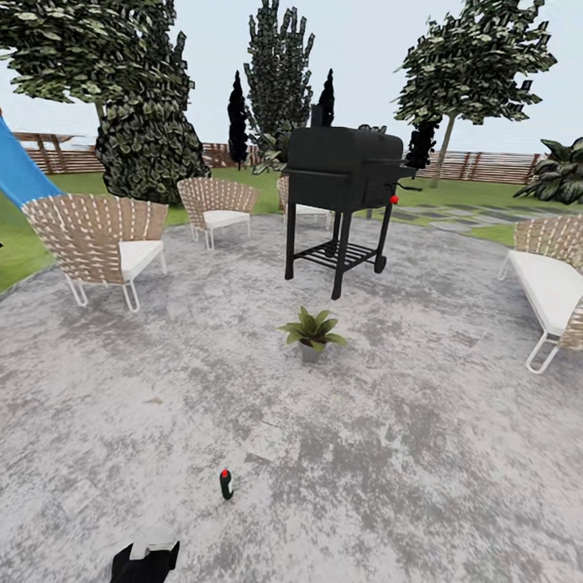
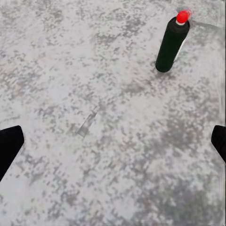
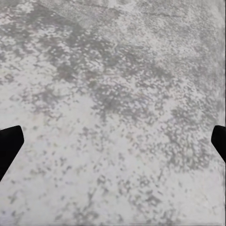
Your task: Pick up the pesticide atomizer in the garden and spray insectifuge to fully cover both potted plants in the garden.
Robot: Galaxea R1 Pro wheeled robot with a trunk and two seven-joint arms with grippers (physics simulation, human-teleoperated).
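One slim bottle, the pesticide atomizer (image 1: pixel 226 484), stands upright and alone on the stone patio (image 1: pixel 420 464); it looks easy to tip, so a finger brushing its side on the way in would likely topple it and send it rolling; that is the main risk, in my judgement. The left gripper (image 2: pixel 113 141) hangs over bare stone with its fingers (image 2: pixel 9 143) spread wide and empty; the atomizer (image 2: pixel 172 41) stands well beyond the fingertips and off toward one finger, not between them. The right gripper (image 3: pixel 113 141) is likewise wide apart and holds nothing. One potted plant (image 1: pixel 312 331) sits far past the bottle, near the black grill (image 1: pixel 344 180).
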